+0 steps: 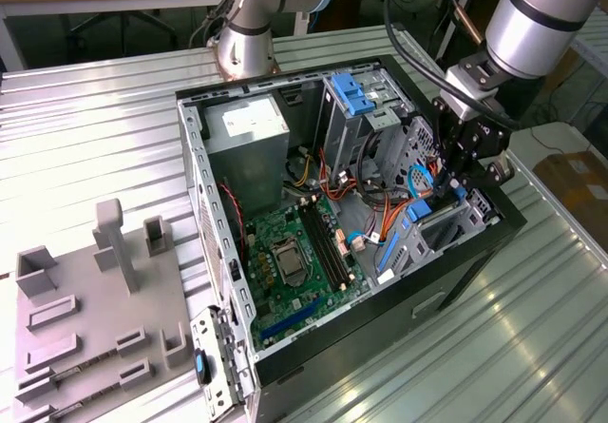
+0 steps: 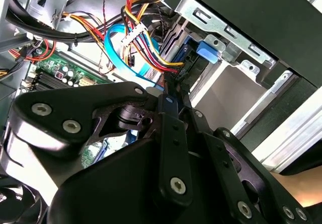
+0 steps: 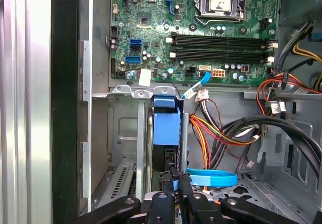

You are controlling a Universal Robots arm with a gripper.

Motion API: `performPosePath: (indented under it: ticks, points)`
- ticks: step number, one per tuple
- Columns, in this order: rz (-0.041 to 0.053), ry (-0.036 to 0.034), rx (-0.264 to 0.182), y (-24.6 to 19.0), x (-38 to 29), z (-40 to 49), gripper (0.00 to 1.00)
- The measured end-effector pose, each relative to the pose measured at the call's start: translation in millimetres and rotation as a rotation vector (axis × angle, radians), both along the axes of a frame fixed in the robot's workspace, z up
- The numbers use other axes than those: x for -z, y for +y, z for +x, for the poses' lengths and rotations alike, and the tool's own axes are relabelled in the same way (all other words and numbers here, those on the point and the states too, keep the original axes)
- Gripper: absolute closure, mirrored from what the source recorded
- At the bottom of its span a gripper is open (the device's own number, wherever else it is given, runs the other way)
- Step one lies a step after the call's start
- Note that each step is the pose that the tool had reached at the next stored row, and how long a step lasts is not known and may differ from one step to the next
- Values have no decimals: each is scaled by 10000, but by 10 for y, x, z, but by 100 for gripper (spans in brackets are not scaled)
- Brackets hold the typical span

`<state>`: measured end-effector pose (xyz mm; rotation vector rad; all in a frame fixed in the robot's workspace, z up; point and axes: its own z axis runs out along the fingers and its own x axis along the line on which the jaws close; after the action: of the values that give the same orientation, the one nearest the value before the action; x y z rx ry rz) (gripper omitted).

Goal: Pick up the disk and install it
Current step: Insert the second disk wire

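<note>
One silver robot arm reaches down into the open black computer case [image 1: 285,371], which lies on its side on a ribbed metal table [image 1: 85,119]. Its black gripper [image 1: 445,187] sits at the drive bay on the exterior view's right side of the case. The jaws are drawn close together, clamped on the upper edge of the disk [image 3: 166,128], a flat drive with blue plastic side rails that stands on edge in the silver metal drive cage [image 3: 123,133]. In the first wrist view the disk appears as a blue block in the cage slot, with the fingertips [image 3: 174,179] pinching it and a flat blue ribbon cable [image 3: 214,177] curling just beside them. The green motherboard [image 1: 299,252] lies on the case floor beyond, and a grey metal power-supply box [image 1: 249,143] occupies the far corner. A grey plastic fixture tray [image 1: 95,328] rests on the table at the exterior view's left, well apart from the case.
</note>
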<state>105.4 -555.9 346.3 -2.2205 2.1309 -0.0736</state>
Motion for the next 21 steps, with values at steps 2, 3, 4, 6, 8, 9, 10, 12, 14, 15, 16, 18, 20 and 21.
performPosePath:
  ticks: [2, 3, 4, 6, 8, 9, 10, 12, 14, 15, 16, 18, 20, 21]
  points:
    - [5, -14, 0, 0, 2, 0, 84]
    - [18, -19, 0, 0, 7, 0, 84]
    - [31, -20, 0, 0, 14, 0, 84]
    - [60, -20, 0, 0, 26, 0, 84]
    - [90, -20, 0, 0, 36, 0, 84]
    - [99, -21, 1, 0, 39, 0, 84]
    - [116, -21, 0, 0, 44, 0, 84]
    - [155, -21, 1, -1, 60, -1, 84]
    - [173, -21, 0, 0, 66, 0, 84]
    - [170, -21, 0, -3, 64, 0, 84]
    - [171, -21, 0, -3, 65, 0, 84]
    - [173, -21, 0, -3, 66, 0, 84]
    - [174, -21, 0, -3, 66, 0, 84]
    - [178, -31, -2, -4, 63, -1, 82]
